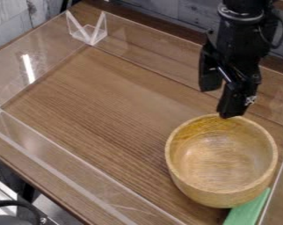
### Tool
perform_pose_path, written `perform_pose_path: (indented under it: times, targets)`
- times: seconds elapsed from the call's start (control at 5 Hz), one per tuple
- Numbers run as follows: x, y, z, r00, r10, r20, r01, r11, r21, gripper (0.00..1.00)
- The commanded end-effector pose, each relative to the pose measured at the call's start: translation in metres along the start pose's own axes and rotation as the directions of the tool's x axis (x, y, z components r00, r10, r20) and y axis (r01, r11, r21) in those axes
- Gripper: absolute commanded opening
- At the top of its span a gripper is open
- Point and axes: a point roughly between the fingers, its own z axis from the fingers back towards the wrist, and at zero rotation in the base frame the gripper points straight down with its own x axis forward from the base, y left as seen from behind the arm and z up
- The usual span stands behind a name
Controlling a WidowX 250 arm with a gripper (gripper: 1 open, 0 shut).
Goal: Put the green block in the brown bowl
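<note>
The brown bowl (pixel 222 160) stands at the lower right of the wooden table, light wood with a thick rim and a deep hollow with nothing in it. A pale green block (pixel 250 213) lies just outside the bowl at the bottom right corner, partly cut off by the picture's edge. My black gripper (pixel 221 90) hangs above the bowl's far rim, pointing down. Its two fingers stand apart with nothing between them, so it is open. It is well clear of the block.
Clear acrylic walls (pixel 61 53) run around the table's left and far sides. A small clear stand (pixel 88 28) sits at the far left corner. Dark cables (pixel 9 211) lie off the table at the bottom left.
</note>
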Motion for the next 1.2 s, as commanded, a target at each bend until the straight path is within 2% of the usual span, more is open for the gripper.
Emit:
perform_pose_path:
  times: [0.0, 0.8, 1.0]
  targets:
    - [0.001, 0.001, 0.019, 0.997, -0.030, 0.067, 0.027, 0.999, 0.042, 1.00]
    - [0.001, 0.008, 0.018, 0.994, -0.070, 0.087, 0.064, 0.996, 0.069, 1.00]
    - [0.004, -0.011, 0.009, 0.990, -0.104, 0.093, 0.097, 0.993, 0.071, 1.00]
